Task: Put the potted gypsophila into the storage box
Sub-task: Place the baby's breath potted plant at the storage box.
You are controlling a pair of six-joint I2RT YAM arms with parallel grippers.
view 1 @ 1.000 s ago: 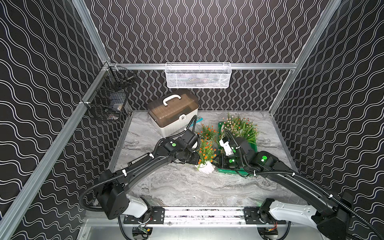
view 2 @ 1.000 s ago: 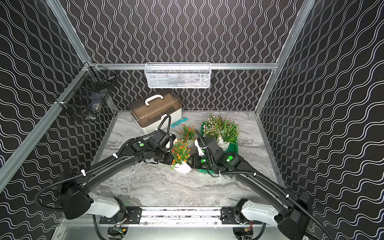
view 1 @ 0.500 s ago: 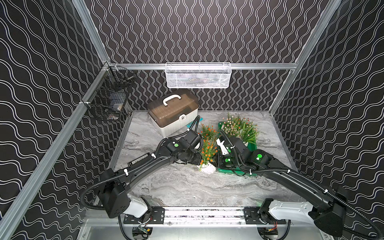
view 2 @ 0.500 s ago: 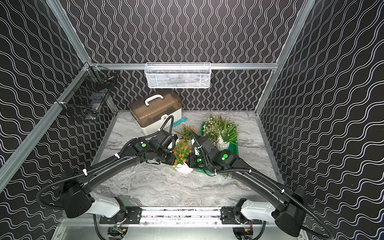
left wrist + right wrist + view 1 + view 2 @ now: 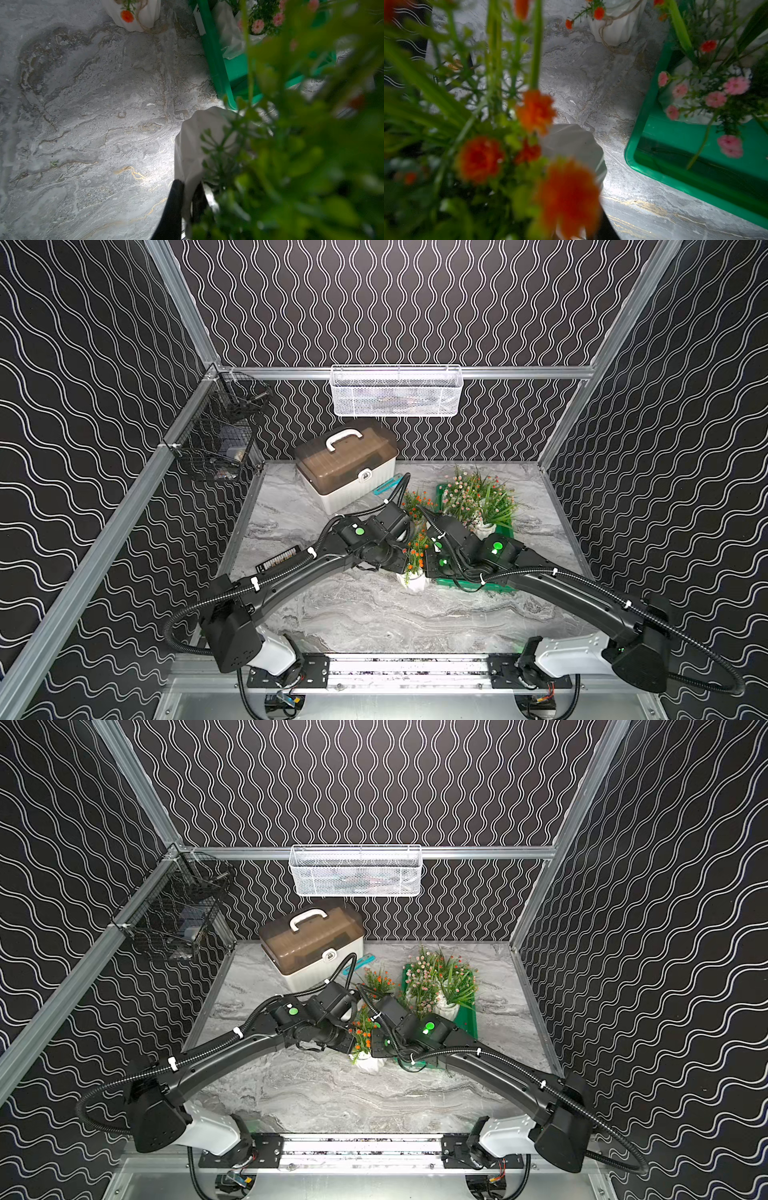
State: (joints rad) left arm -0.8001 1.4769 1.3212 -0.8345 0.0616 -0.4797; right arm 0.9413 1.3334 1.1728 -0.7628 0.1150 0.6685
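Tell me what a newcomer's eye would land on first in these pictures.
The bright-green storage box on the right of the marble table stands out most, crowded at its far end with pink-flowered pots. Just outside its near left corner, the left gripper pinches the rim of an orange-flowered pot. Behind them, at the back left, sits a white case with a brown lid.
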